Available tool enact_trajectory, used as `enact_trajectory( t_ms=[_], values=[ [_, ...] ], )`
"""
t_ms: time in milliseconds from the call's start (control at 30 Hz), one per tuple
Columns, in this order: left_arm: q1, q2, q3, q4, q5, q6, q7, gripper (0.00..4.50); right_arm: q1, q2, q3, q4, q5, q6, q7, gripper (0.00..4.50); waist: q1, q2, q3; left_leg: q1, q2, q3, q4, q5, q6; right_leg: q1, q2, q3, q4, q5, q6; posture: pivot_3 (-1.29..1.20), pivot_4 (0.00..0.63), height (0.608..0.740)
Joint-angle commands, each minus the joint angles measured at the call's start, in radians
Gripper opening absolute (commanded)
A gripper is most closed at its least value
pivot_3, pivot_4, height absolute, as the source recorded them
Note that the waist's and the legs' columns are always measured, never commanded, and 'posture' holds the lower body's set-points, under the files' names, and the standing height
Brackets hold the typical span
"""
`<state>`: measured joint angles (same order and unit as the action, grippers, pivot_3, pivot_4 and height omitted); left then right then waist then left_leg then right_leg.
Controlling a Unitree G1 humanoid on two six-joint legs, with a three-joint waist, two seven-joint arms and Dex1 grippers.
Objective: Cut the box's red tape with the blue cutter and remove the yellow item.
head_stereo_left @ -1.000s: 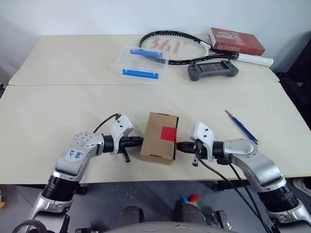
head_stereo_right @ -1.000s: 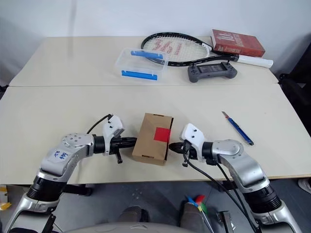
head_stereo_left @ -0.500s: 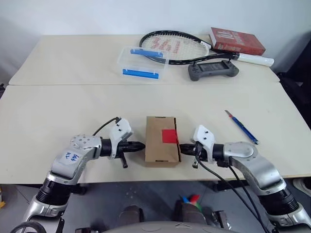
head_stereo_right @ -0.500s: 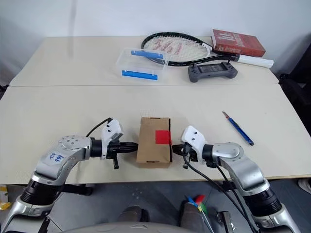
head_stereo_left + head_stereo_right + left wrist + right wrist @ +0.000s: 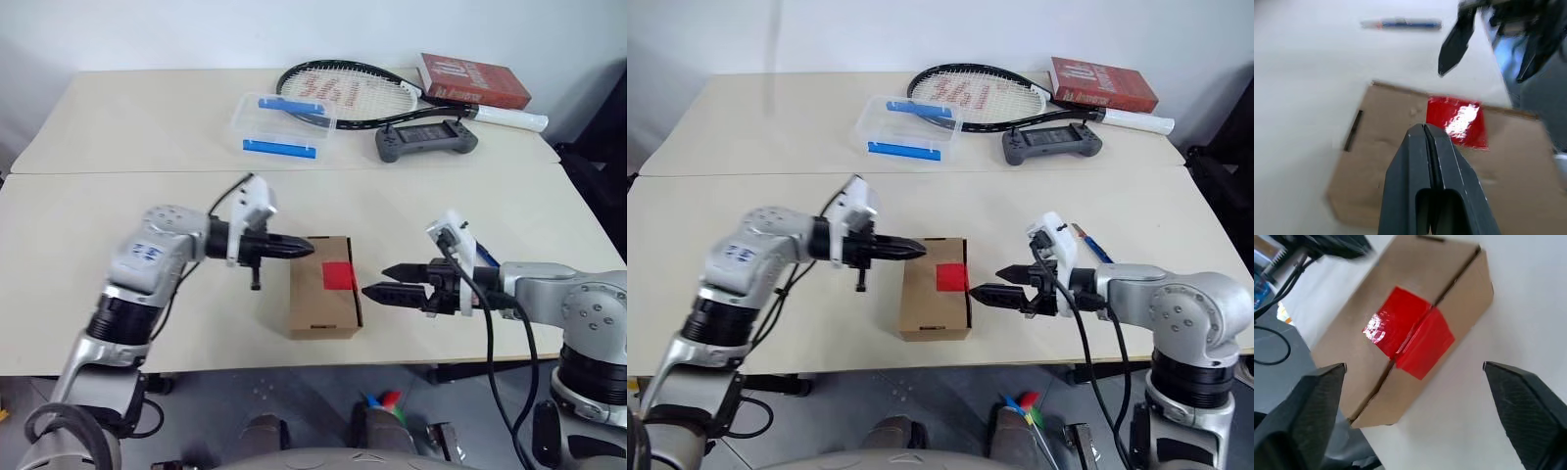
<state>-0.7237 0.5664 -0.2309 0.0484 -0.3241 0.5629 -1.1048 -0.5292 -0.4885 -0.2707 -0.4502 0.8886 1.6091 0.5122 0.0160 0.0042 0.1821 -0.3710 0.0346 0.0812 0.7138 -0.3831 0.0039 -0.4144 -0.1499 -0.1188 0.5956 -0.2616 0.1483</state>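
Head view: box [image 5: 324, 299] sitting near surface's front edge, red tape [image 5: 338, 276] uncut, flaps shut, so cutting & removal both still pending. Blue cutter [image 5: 1090, 245] lying untouched by right edge. Racket [image 5: 358, 96], book [image 5: 474, 79], clear case [image 5: 284, 125], controller [image 5: 425, 140] along back, nothing blocking.

L wrist: left tool [image 5: 1426, 128] pinched shut, empty, hovering over box.

R wrist: right tool [image 5: 1413, 369] gaping wide, empty, facing tape.
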Motion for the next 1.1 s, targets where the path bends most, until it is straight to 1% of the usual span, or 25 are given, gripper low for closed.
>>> enact_trajectory(
  t_ms=[33,233,367,533,800,967,1100],
  values=[
    [-0.009,0.004,-0.038,-0.016,0.049,-0.029,-0.003,0.00,-0.027,0.043,-0.007,-0.006,-0.016,0.004,-0.059,4.48,-0.001,0.000,0.000,0.000,0.000,0.000,0.000,0.000,0.000,0.000,0.000,0.000,0.000,0.000,0.000,0.00,0.150,0.740],
    [0.011,0.005,-0.051,-0.057,0.051,0.007,-0.003,0.00,-0.023,0.050,0.007,0.011,-0.040,0.000,-0.090,4.48,0.005,0.000,0.000,0.000,0.000,0.000,0.002,0.000,0.000,0.001,0.000,0.001,0.000,0.000,0.000,0.00,0.150,0.740],
    [0.028,0.006,-0.050,-0.086,0.052,0.030,0.005,0.00,0.007,-0.005,0.064,0.028,-0.088,-0.033,-0.094,4.48,0.005,0.000,0.000,0.000,0.000,0.000,0.002,0.000,0.000,0.001,0.000,0.001,0.000,0.000,0.000,0.00,0.150,0.740],
    [0.041,0.010,-0.049,-0.101,0.054,0.038,0.007,0.00,0.011,-0.036,0.076,0.035,-0.092,-0.044,-0.091,4.48,0.008,0.000,-0.001,0.002,0.000,0.000,0.002,0.000,0.000,0.002,0.000,0.001,0.000,0.000,0.000,0.00,0.150,0.740],
    [0.053,0.014,-0.053,-0.099,0.058,0.035,0.002,0.00,0.012,-0.054,0.062,0.049,-0.085,-0.032,-0.085,4.48,0.008,0.000,-0.001,0.002,0.000,0.000,0.003,0.000,0.000,0.003,0.000,0.002,0.000,0.000,0.000,0.00,0.150,0.740],
    [0.063,0.013,-0.063,-0.086,0.063,0.029,-0.005,0.00,0.027,-0.044,0.000,0.069,-0.061,0.001,-0.078,4.48,0.009,-0.001,-0.002,0.002,0.000,0.000,0.003,0.000,0.000,0.003,0.000,0.002,0.000,0.000,0.000,0.00,0.150,0.740],
    [0.069,0.010,-0.069,-0.077,0.069,0.015,-0.010,0.00,0.030,-0.041,-0.007,0.068,-0.060,0.005,-0.082,4.48,0.009,-0.001,-0.002,0.002,0.000,0.000,0.003,0.000,0.000,0.003,0.000,0.002,0.000,0.000,0.000,0.00,0.150,0.740]
  ],
)
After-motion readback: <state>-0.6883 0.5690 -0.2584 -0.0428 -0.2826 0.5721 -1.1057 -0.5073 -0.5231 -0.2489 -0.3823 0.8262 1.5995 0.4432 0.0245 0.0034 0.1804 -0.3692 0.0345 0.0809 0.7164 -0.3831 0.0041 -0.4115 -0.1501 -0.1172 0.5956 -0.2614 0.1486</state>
